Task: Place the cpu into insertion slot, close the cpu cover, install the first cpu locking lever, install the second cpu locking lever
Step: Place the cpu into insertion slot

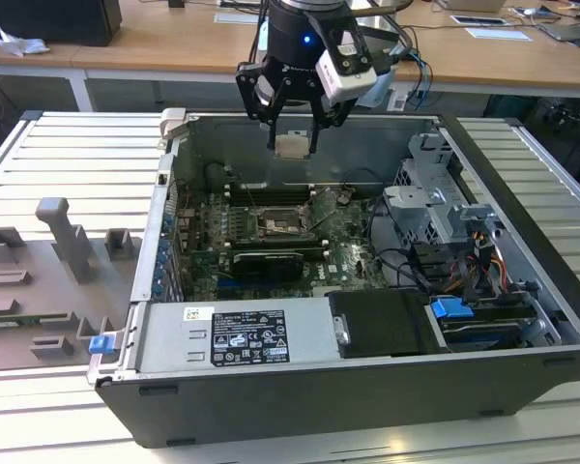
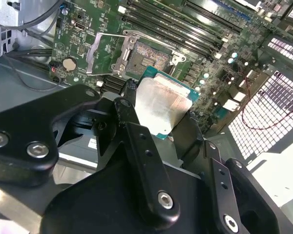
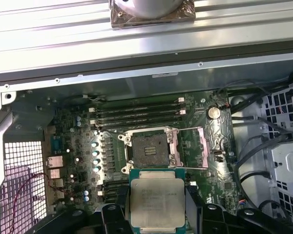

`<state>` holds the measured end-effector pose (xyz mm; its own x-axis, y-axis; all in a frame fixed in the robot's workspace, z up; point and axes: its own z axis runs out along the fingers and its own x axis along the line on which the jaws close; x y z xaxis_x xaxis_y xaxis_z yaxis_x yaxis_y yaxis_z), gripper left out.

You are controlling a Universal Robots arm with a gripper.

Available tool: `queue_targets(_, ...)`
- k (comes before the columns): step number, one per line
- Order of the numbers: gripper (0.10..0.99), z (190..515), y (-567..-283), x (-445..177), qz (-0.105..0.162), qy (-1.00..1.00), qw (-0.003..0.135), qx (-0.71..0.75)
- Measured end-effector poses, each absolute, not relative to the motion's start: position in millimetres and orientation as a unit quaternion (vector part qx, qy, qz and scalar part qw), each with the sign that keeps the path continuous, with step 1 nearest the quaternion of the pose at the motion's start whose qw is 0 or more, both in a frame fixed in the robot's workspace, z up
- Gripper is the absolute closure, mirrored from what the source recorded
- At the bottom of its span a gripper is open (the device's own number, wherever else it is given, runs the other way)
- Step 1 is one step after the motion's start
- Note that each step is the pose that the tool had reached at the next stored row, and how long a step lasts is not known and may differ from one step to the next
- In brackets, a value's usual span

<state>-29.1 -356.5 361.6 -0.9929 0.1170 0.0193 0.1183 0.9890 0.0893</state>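
Hovering over the open case, the hand (image 1: 292, 144) is clamping the cpu (image 3: 157, 202) flat; the insertion slot (image 1: 275, 226) is lying bare, well below (cpu cover (image 2: 93, 56) swung aside).

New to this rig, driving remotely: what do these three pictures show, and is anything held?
A robot arm's black gripper hangs over an open dark grey computer case on a slatted metal table, seen by a camera off the arm. The other two pictures come from cameras on the wrist. The gripper is shut on the cpu, a flat square silvery chip. Inside the case the insertion slot, a dark square socket, is empty; the cpu cover, a thin silvery frame, lies open beside it.
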Motion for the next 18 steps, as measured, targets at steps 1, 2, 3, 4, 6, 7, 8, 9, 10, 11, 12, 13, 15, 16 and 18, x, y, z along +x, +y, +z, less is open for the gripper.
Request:
queue_targets(1, 0.545, 361.6, -356.5, -29.1, -0.045, -0.997, 0.007, -0.061)
queue_targets(2, 0.545, 361.6, -356.5, -29.1, -0.045, -0.997, 0.007, -0.062)
queue_targets(3, 0.545, 361.6, -356.5, -29.1, -0.045, -0.997, 0.007, -0.063)
queue_targets(4, 0.545, 361.6, -356.5, -29.1, -0.045, -0.997, 0.007, -0.064)
queue_targets(6, 0.545, 361.6, -356.5, -29.1, -0.045, -0.997, 0.007, -0.065)
queue_targets(7, 0.545, 361.6, -356.5, -29.1, -0.045, -0.997, 0.007, -0.065)
queue_targets(8, 0.545, 361.6, -356.5, -29.1, -0.045, -0.997, 0.007, -0.066)
queue_targets(9, 0.545, 361.6, -356.5, -29.1, -0.045, -0.997, 0.007, -0.066)
queue_targets(10, 0.545, 361.6, -356.5, -29.1, -0.045, -0.997, 0.007, -0.066)
queue_targets(11, 0.545, 361.6, -356.5, -29.1, -0.045, -0.997, 0.007, -0.067)
queue_targets(12, 0.545, 361.6, -356.5, -29.1, -0.045, -0.997, 0.007, -0.067)
queue_targets(13, 0.545, 361.6, -356.5, -29.1, -0.045, -0.997, 0.007, -0.067)
queue_targets(15, 0.545, 361.6, -356.5, -29.1, -0.045, -0.997, 0.007, -0.068)
queue_targets(16, 0.545, 361.6, -356.5, -29.1, -0.045, -0.997, 0.007, -0.068)
queue_targets(18, 0.545, 361.6, -356.5, -29.1, -0.045, -0.996, 0.007, -0.07)
